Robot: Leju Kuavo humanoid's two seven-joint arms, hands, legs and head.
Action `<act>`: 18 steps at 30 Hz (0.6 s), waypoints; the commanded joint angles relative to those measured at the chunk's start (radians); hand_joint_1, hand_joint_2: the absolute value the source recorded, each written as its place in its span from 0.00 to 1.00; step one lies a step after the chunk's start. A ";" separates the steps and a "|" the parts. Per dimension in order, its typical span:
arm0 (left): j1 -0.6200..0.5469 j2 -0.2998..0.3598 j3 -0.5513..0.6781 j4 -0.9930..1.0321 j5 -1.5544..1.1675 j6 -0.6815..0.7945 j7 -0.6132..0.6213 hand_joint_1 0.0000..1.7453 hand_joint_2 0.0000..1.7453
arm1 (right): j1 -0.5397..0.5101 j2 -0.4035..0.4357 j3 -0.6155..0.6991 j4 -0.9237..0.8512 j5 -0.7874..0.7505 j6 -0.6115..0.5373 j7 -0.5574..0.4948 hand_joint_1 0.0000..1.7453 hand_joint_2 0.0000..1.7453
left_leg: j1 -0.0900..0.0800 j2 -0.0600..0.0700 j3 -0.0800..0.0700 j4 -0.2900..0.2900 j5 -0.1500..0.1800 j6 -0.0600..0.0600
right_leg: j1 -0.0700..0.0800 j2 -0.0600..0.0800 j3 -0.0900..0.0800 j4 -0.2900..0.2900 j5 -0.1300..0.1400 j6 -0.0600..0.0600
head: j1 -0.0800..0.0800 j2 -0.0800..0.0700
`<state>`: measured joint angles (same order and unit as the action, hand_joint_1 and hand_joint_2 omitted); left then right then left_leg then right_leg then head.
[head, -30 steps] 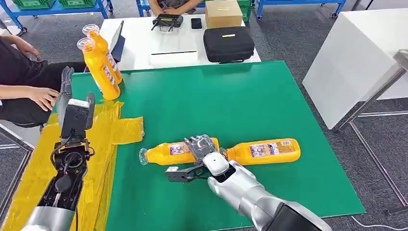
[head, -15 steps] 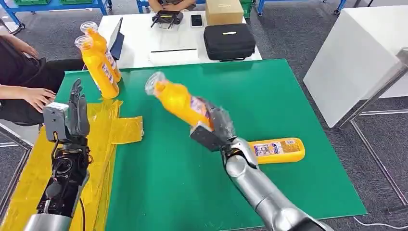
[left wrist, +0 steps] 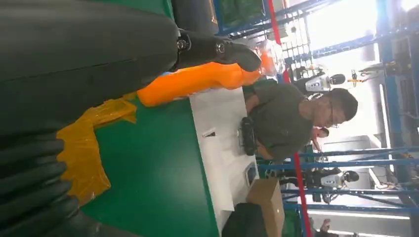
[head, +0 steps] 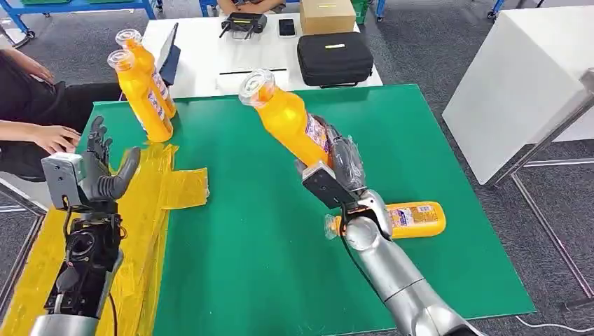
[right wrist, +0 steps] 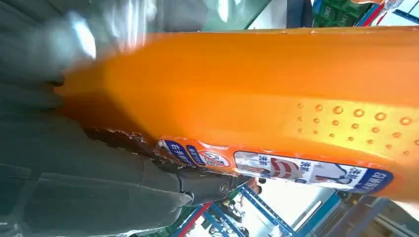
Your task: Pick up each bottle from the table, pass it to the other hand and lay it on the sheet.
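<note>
- Head view: right hand (head: 340,168) grips an orange bottle (head: 287,119) above the green table (head: 238,238), cap tilted up and away
- Left hand (head: 98,171) hovers over the yellow sheet (head: 150,203), fingers spread, empty
- Another bottle (head: 413,218) lies beside the right forearm

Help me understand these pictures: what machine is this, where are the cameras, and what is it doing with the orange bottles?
This is a humanoid robot with two silver arms. The wide picture comes from a camera high on its body, looking down at a green table. The other two come from cameras at its wrists, so they look turned and very close. Its right hand grips a raised orange bottle, which looms large in the right wrist view. Its left hand is open above the yellow sheet, holding nothing. Another bottle lies on the table, and two bottles stand at the far corner. A seated person's hand rests nearby.
</note>
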<state>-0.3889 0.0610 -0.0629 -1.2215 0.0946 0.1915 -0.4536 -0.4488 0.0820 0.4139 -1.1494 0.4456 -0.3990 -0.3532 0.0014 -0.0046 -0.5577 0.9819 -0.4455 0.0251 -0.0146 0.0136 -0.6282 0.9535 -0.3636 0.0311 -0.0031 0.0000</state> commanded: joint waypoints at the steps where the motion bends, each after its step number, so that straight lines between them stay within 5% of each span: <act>1: -0.025 -0.009 0.008 0.020 0.025 -0.027 0.003 0.00 1.00 | -0.073 0.005 0.011 0.074 -0.006 0.011 0.016 1.00 1.00 | 0.000 0.000 0.001 0.000 -0.001 -0.001 | 0.000 -0.001 0.001 0.000 -0.001 -0.001 | 0.000 0.000; 9: -0.113 -0.124 -0.074 0.064 0.152 -0.094 0.012 0.00 1.00 | -0.348 0.208 0.106 0.518 0.055 -0.027 0.098 1.00 1.00 | 0.001 0.003 0.001 0.005 -0.003 -0.003 | 0.001 0.001 0.000 0.004 -0.002 -0.003 | 0.000 0.000; 18: -0.097 -0.164 -0.084 0.005 0.235 -0.126 0.046 0.00 1.00 | -0.386 0.237 0.130 0.558 0.082 -0.046 0.121 1.00 1.00 | 0.001 -0.001 0.002 0.002 -0.001 0.000 | 0.001 -0.003 0.002 0.002 -0.003 -0.001 | 0.000 0.000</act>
<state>-0.4474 -0.0614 -0.1221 -1.2188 0.2838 0.0809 -0.4303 -0.7063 0.2797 0.4872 -0.7885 0.5150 -0.4276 -0.2476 0.0015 -0.0048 -0.5599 0.9820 -0.4435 0.0269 -0.0145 0.0134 -0.6306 0.9542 -0.3632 0.0311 -0.0031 0.0000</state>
